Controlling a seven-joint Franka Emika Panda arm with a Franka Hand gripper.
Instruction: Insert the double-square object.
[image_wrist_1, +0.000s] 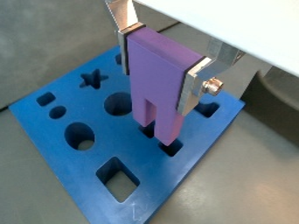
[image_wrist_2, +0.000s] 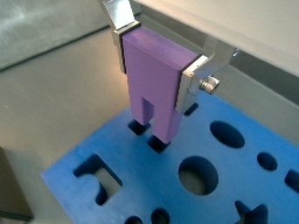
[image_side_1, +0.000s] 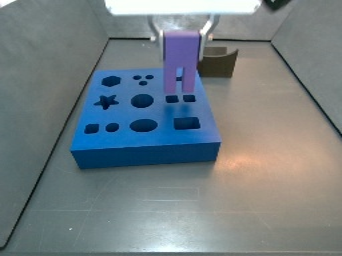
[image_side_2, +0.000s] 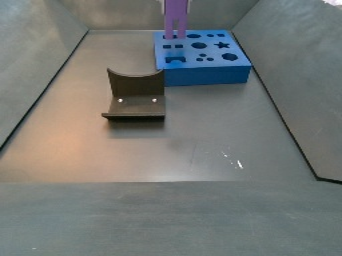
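Wrist views show our gripper (image_wrist_1: 159, 54) pinching the double-square object (image_wrist_1: 158, 80); we should keep both prongs square over the blue board's (image_wrist_1: 70, 162) twin holes (image_wrist_1: 160, 138) and press straight down.

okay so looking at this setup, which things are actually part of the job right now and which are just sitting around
Part of the job:
- double-square object, upright, prongs down at the board's holes
- gripper, above the board, fingers clamped on the object's sides
- blue board, holding the cut-out holes

Just lying about:
- dark olive-brown curved block, on the floor apart from the board
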